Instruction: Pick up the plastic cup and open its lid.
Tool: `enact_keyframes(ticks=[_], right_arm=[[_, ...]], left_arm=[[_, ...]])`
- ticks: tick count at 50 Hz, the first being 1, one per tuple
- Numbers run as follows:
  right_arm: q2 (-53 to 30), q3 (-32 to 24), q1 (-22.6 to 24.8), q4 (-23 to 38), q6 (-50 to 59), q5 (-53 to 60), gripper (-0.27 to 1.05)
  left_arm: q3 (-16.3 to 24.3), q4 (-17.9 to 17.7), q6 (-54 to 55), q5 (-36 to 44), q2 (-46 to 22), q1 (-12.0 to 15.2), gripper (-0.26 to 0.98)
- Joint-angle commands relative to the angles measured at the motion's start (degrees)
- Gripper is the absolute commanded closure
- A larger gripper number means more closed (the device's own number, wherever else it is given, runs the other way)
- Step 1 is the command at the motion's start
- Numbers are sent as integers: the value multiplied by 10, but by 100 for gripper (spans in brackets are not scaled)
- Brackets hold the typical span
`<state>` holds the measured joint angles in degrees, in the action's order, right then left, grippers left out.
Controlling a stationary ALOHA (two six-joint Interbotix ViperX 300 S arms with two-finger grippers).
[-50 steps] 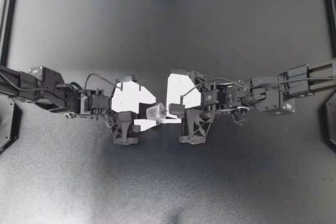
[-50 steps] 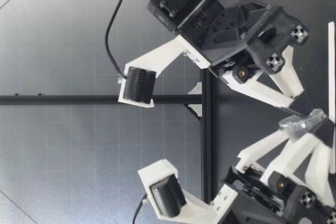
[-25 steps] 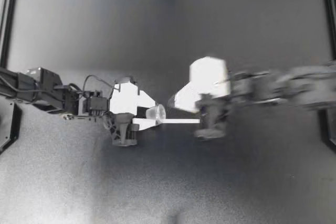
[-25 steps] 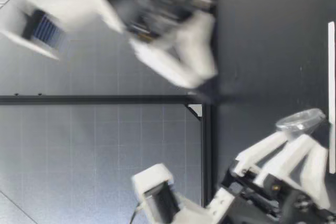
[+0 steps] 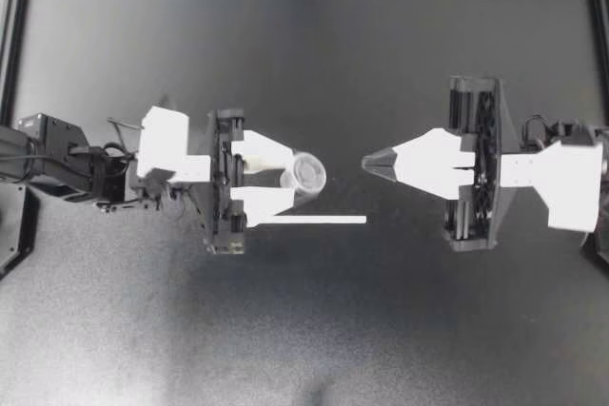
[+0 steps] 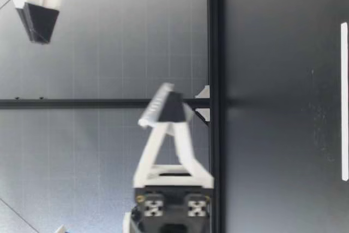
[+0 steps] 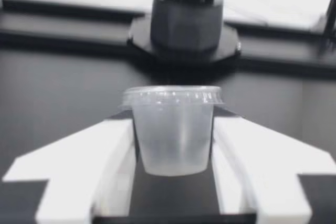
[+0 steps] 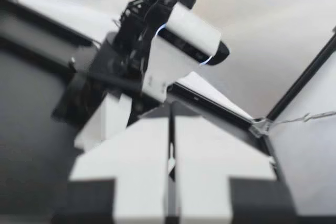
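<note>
My left claw (image 5: 291, 178) is gripping the plastic cup (image 5: 308, 174) by its sides, upright above the table (image 5: 304, 330), lid (image 7: 172, 95) on. My right claw (image 5: 374, 163) is pointing at it, near but apart, fully closed, apparently carrying nothing.
</note>
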<state>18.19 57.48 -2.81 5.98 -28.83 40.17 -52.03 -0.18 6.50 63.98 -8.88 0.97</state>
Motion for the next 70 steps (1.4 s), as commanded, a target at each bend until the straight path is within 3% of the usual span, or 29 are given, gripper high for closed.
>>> enact_keyframes(ticks=[1, 8, 13, 30, 48, 70], right_arm=[[-7, -11, 2, 0, -33, -8, 71], [-30, -17, 2, -2, -83, -28, 44], [-49, -20, 1, -9, -126, -29, 31], [-102, -47, 2, -83, -343, -11, 30], [-129, -59, 2, -91, -352, -2, 30], [-103, -53, -7, -126, -359, 47, 30]], left_arm=[[7, -4, 14, 18, 16, 0, 50], [7, -7, 38, 24, 17, 0, 50], [8, -6, 49, 25, 17, 0, 50], [3, -6, 67, 45, 18, 0, 50], [1, -6, 67, 50, 18, 0, 50], [-4, 0, 67, 46, 11, -1, 50]])
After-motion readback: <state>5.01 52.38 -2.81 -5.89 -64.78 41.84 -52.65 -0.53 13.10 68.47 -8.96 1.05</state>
